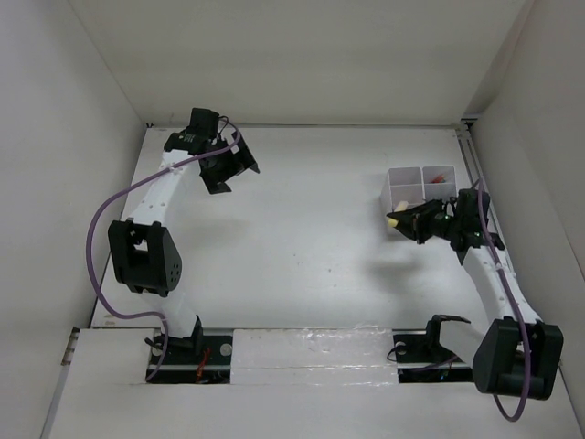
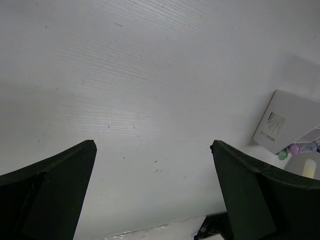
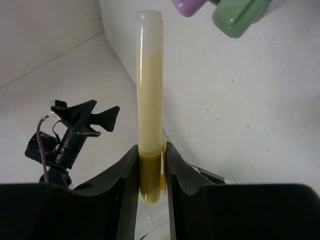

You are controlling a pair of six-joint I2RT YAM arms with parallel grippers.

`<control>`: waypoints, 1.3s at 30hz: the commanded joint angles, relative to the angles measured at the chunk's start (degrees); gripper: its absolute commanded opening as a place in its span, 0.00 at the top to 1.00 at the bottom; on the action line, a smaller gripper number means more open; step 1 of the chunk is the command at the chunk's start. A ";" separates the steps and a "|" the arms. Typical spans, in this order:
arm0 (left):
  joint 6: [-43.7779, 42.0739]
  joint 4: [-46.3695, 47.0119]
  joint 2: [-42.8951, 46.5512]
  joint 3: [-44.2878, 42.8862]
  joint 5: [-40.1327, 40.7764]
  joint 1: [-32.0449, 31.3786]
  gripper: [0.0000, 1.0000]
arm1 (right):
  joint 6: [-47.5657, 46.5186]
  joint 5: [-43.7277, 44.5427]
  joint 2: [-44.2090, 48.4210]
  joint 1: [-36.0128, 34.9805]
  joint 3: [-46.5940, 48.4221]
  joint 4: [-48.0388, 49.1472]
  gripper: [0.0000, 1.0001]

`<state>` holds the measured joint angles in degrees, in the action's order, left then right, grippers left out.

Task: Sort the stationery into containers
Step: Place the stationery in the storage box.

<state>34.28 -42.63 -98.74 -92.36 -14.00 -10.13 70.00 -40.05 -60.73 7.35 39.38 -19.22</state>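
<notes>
Right gripper (image 3: 151, 150) nearly closed, clamped on darker end of yellow marker stick (image 3: 150, 85). Stick pokes forward, tip just beside box (image 1: 389, 190) near-left corner. Left gripper (image 1: 234, 170) wide open, holding nothing.

Diffuse white light fills all three views, dim and uneven in both wrist views. Faint, soft shadows lie on the desk (image 1: 311, 256), and a glossy strip (image 1: 311, 352) at its near edge glares. In the right wrist view a highlight streaks the yellow marker (image 3: 150, 90); the green marker (image 3: 239, 17) is blurred.
</notes>
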 commanded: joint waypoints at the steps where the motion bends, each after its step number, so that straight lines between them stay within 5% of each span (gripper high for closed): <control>1: -1.85 0.71 -0.40 -0.37 -1.12 -0.15 0.00 | 4.17 -5.02 1.23 1.35 -2.01 6.82 1.00; 21: -2.38 2.47 -1.46 1.30 -4.55 -0.15 0.00 | -4.16 -7.77 -6.16 6.97 3.52 0.26 1.00; 39: -2.91 3.52 -3.13 2.88 -7.97 -0.15 0.00 | -5.31 -7.23 -5.63 11.28 -5.01 3.40 1.00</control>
<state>32.56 -39.88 -102.17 -90.35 -20.14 -10.13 65.49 -47.20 -67.13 18.35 35.14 -18.57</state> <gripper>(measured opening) 0.997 0.293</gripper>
